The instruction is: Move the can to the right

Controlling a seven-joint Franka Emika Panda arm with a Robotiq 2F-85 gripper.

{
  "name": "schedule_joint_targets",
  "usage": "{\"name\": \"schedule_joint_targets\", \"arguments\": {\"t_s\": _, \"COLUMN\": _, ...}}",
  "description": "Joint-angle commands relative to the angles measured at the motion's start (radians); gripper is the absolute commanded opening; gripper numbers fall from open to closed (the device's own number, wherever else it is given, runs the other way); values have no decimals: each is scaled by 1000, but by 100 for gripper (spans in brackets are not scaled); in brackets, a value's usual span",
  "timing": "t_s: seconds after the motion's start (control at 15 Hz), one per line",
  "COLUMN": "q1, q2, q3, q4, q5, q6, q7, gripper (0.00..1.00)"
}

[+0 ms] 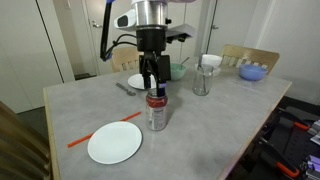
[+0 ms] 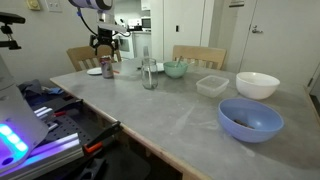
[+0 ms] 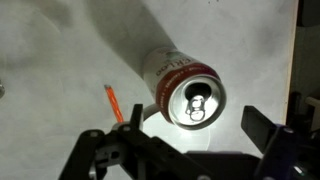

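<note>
on the grey table, the red soda can stands upright, its silver top facing up, a little way in from the near edge. directly above it hangs the gripper, pointing straight down with its fingertips just over the can's rim; whether they touch the can cannot be told from the exterior views. in the wrist view the can shows from above, pull tab and opening visible, and the dark fingers sit spread wide on either side of it with clear table showing between each finger and the can, so the jaws are released and hold nothing. a thin orange stick lies flat on the table just beside a white plate, which sits near the can toward the table's front edge. a far plate lies behind the can. a glass tumbler stands well apart from the can, farther along the table. in an exterior view a green bowl, a clear square container, a white bowl and a blue bowl are spread over the rest of the tabletop, all well apart from the can.
</note>
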Motion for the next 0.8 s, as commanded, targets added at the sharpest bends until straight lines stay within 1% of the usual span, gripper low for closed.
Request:
{"name": "schedule_joint_targets", "arguments": {"t_s": 0.0, "q1": -11, "q2": 60, "q3": 3, "q4": 81, "q5": -38, "q6": -56, "q7": -29, "gripper": 100}}
{"name": "schedule_joint_targets", "arguments": {"t_s": 0.2, "q1": -14, "q2": 74, "q3": 5, "q4": 104, "q5": -47, "q6": -84, "q7": -24, "gripper": 100}}
{"name": "schedule_joint_targets", "arguments": {"t_s": 0.73, "q1": -22, "q2": 33, "q3": 11, "q4": 47, "q5": -24, "q6": -72, "q7": -11, "gripper": 100}}
